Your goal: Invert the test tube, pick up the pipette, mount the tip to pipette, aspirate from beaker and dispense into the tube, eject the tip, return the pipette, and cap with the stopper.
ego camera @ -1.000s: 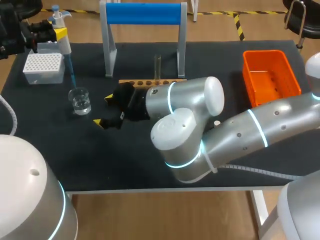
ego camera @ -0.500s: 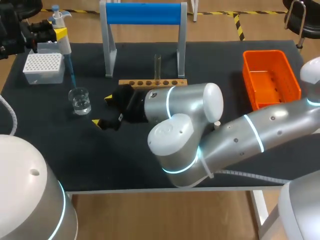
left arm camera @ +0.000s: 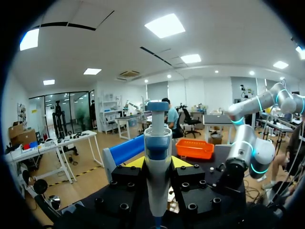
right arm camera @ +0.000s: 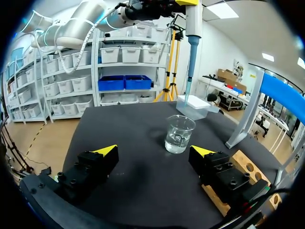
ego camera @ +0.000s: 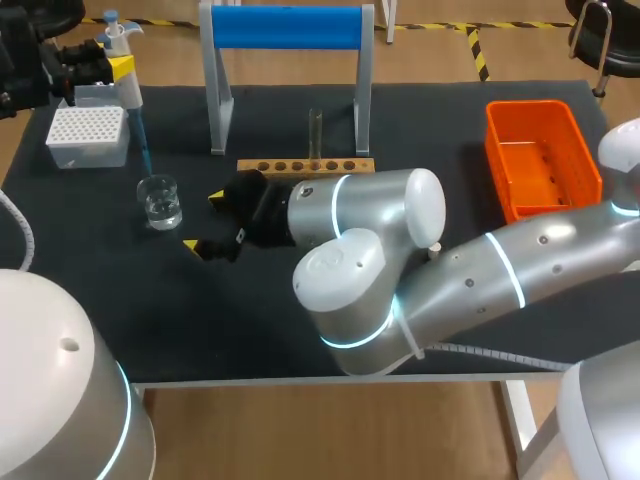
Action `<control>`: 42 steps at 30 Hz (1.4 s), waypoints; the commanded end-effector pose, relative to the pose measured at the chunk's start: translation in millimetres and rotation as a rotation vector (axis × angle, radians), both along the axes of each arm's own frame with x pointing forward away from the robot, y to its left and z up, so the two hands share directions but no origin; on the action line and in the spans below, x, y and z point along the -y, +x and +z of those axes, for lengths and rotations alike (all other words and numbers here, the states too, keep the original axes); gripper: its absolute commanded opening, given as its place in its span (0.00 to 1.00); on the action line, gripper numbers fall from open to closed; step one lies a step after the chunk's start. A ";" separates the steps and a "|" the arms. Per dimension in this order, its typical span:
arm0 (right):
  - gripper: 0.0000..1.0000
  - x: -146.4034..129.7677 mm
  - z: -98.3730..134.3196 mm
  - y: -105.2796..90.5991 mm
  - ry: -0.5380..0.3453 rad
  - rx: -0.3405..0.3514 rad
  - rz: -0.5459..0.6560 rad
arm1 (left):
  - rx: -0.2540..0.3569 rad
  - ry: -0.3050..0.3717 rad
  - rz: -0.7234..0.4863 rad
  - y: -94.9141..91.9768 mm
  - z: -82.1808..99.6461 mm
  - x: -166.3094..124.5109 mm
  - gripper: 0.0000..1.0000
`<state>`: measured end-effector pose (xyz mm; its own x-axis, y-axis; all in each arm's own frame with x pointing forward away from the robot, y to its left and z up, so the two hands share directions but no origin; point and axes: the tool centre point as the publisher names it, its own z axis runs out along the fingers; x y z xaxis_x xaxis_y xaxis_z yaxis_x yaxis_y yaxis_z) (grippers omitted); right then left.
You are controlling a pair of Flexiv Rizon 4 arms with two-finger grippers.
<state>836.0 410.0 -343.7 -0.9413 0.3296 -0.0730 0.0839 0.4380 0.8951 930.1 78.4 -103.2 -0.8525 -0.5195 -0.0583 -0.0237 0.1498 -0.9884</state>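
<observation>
Since the earlier frames the right arm (ego camera: 370, 260) has swung its elbow a little to the left, and the right gripper (ego camera: 205, 220) has edged slightly toward the beaker (ego camera: 160, 200); the left arm and everything on the table stay as they were. The right gripper lies low over the black table (ego camera: 250, 320) with its fingers spread wide and nothing between them. In the right wrist view the glass beaker, with clear liquid in it, stands just ahead of the fingers.

The left gripper (left arm camera: 158, 164) is clenched on the pipette (ego camera: 125, 70), its yellow tips pressing the white body from both sides. The pipette hangs upright, its blue shaft pointing down between the tip box (ego camera: 88, 135) and the beaker. Its lower end sits near the beaker's rim; whether it dips inside I cannot tell.

The test tube (ego camera: 315, 130) stands upright in the wooden rack (ego camera: 305, 165), in front of the blue-topped stand (ego camera: 287, 28). The orange bin (ego camera: 540, 150) sits well apart at the right.
</observation>
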 end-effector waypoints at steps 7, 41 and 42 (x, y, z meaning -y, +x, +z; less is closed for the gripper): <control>1.00 0.1 0.1 -0.4 -0.001 0.000 -0.001 | 0.000 -0.005 0.006 0.5 -4.4 -1.4 0.00; 1.00 0.1 0.1 -0.4 -0.001 0.000 -0.001 | -0.028 -0.040 0.002 10.0 -48.6 -1.4 0.00; 1.00 0.1 0.1 -0.4 -0.001 0.000 -0.001 | -0.029 -0.041 0.004 10.0 -50.0 -2.0 0.00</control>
